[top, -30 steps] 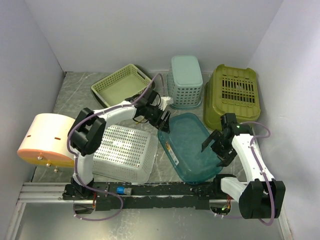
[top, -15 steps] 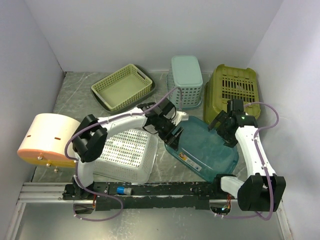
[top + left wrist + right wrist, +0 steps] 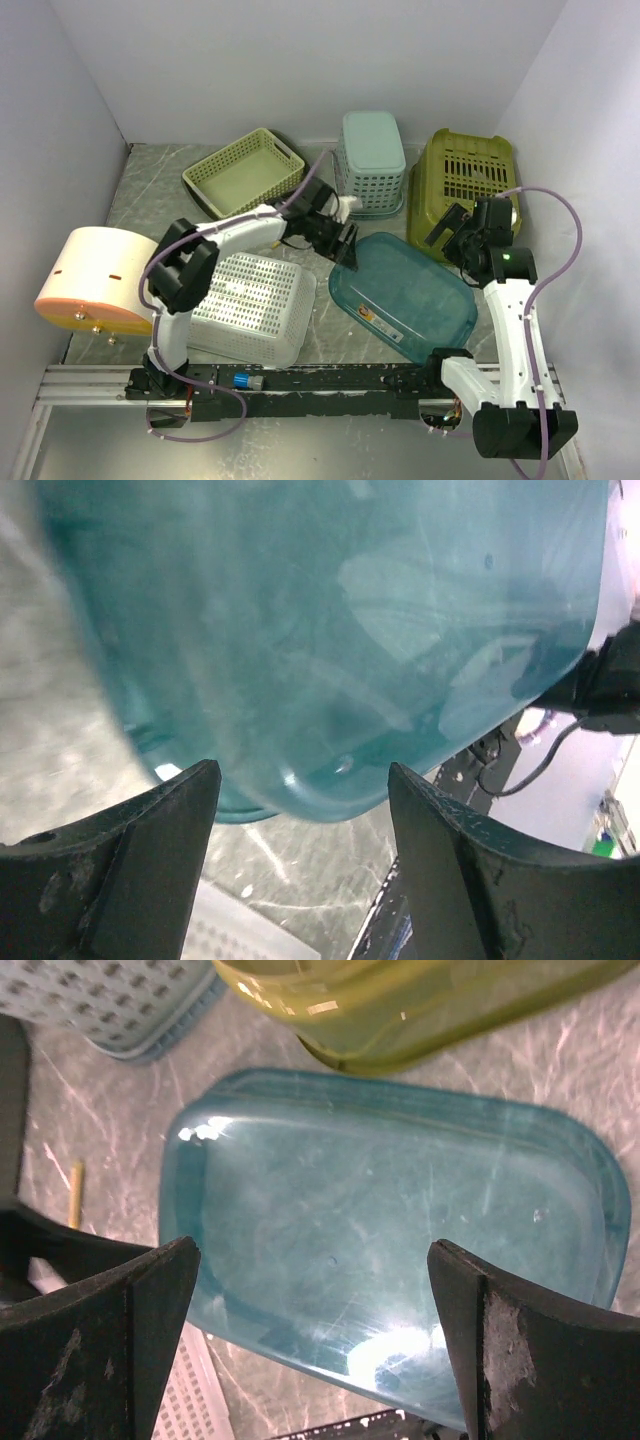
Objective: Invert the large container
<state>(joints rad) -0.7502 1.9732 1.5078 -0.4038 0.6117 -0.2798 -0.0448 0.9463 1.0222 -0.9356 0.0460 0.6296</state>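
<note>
The large container (image 3: pixel 405 295) is a clear teal tub lying flat on the table, base up and rim down. It fills the left wrist view (image 3: pixel 330 630) and the right wrist view (image 3: pixel 400 1210). My left gripper (image 3: pixel 345 245) is at its far left corner, open, with the tub's edge just beyond the fingertips (image 3: pixel 300 780) and nothing held. My right gripper (image 3: pixel 455 240) hovers above the tub's far right side, wide open and empty (image 3: pixel 312 1260).
A white perforated basket (image 3: pixel 250 305) lies upside down left of the tub. At the back are a light green tray (image 3: pixel 245 172), a pale blue basket (image 3: pixel 370 160) and an olive basket (image 3: pixel 465 190). A cream and orange drum (image 3: pixel 95 280) sits far left.
The teal tub went from standing tilted on its edge to lying flat, base up. The left gripper drew back to its far left corner. The right arm rose and moved back.
</note>
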